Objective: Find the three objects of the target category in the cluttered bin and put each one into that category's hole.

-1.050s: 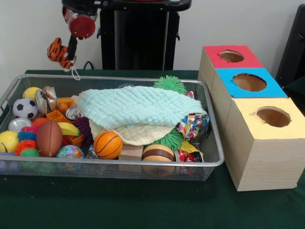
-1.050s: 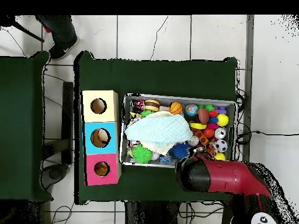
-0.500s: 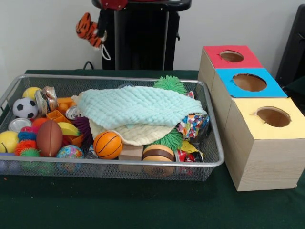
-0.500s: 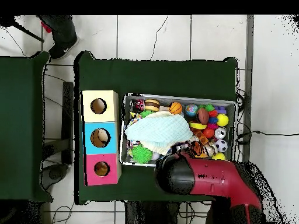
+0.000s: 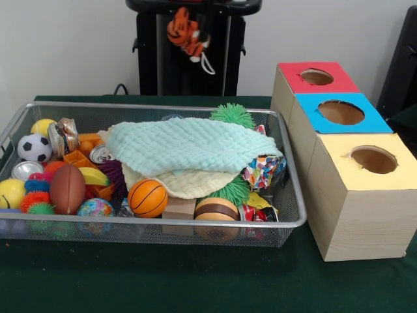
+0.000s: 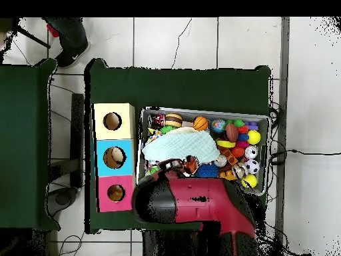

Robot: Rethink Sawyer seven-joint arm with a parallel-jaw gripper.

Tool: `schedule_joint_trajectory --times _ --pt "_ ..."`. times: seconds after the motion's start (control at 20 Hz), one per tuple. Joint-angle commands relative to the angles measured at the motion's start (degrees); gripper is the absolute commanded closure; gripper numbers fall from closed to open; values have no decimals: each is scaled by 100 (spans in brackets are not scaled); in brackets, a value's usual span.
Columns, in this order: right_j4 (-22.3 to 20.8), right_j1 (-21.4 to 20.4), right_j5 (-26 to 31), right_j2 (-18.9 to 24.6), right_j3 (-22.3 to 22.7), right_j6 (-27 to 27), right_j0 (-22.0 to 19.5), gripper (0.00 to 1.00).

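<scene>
A small orange and black striped tiger toy (image 5: 185, 29) hangs in the air at the top of the front view, above the far rim of the wire bin (image 5: 292, 220) and in front of the black pedestal (image 5: 189, 59). A white loop dangles from its lower end. The hand that carries it is dark against the black pedestal in the front view, and in the overhead view the red and black arm (image 6: 193, 203) covers it, so I cannot tell how the hand is closed around the toy.

The bin sits on the green surface (image 5: 163, 280), left of a row of three wooden boxes. The near box has a yellow top (image 5: 365, 163), the middle one a blue top (image 5: 340, 112) and the far one a red top (image 5: 316, 77), each with a round hole.

Inside the bin, a pale green cloth (image 5: 189, 147) lies over a cream cloth (image 5: 189, 184) in the middle. At the left are a football (image 5: 67, 189), a soccer ball (image 5: 34, 148), a yellow ball (image 5: 11, 193) and a tin can (image 5: 100, 154). A small basketball (image 5: 147, 197) rests near the front rim, and a spiky green ball (image 5: 232, 115) sits at the far side.
</scene>
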Motion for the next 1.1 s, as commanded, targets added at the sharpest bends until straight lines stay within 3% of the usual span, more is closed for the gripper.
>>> schedule_joint_trajectory --times 0.05,1.1 --pt "311 468 258 -146 237 1035 579 100" --pt "1440 988 -92 -1156 260 1595 1877 100"
